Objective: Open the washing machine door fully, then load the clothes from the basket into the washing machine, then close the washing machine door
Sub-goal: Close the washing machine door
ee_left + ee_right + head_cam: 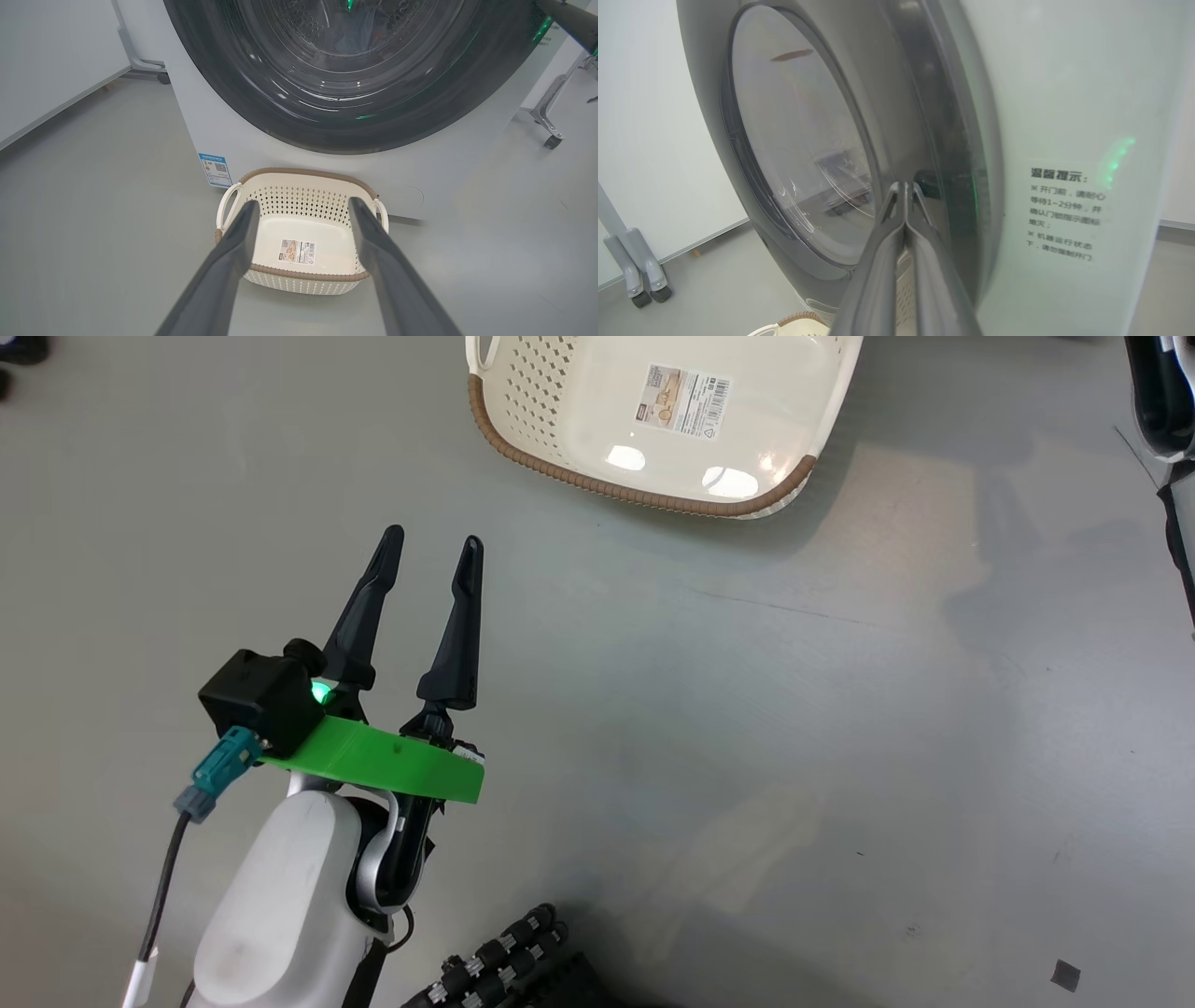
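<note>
The washing machine door (355, 107), glossy black with a clear porthole, lies against the white washing machine (261, 154). Through the glass a bluish piece of the clothes (352, 32) shows inside the drum. The cream basket (303, 191) with its brown rim stands on the floor before the machine, holding nothing but a sticker on its base. My left gripper (303, 205) hovers open over the floor just short of the basket (560, 401), fingers (462, 616) spread. My right gripper (904, 185) is shut, its tips pressed at the door's dark rim (952, 140) beside a small recess.
Grey floor (747, 709) spreads around the basket. Wheeled stand legs (549, 126) flank the machine, and another pair (640, 275) stands by the white wall. A notice with black characters (1064, 210) is on the machine's front. Black ribbed cabling (504, 961) lies near my base.
</note>
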Controlling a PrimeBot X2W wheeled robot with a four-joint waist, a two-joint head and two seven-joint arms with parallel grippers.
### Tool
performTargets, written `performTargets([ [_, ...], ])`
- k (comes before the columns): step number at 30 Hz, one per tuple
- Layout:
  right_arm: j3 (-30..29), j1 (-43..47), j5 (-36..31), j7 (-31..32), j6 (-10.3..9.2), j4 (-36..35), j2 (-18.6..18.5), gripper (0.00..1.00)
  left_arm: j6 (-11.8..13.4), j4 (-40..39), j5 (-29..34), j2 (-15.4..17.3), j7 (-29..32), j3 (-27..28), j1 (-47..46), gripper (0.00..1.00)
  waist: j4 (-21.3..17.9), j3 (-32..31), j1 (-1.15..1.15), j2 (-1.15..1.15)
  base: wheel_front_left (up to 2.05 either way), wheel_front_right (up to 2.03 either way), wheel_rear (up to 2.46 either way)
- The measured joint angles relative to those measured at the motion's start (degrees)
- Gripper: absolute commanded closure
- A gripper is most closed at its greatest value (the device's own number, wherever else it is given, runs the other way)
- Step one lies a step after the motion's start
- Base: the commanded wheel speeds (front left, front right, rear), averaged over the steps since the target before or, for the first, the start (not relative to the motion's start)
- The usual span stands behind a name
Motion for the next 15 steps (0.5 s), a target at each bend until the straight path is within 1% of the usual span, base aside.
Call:
performTargets([
  [4, 0.04, -0.74, 0.0, 0.0, 0.03, 2.05, 0.19, 1.0, 0.0, 0.01, -0.83, 0.0, 0.0, -0.02, 0.0, 0.0, 0.68, 0.13, 0.0, 0.0, 0.0, 0.0, 0.0],
  [15, -0.11, -3.34, -0.13, 0.0, 0.07, 4.56, 1.12, 1.0, 0.0, 0.0, -1.44, -0.01, 0.0, -0.59, 0.02, 0.0, 1.65, 0.89, 0.0, 0.0, 0.0, 0.0, 0.0],
])
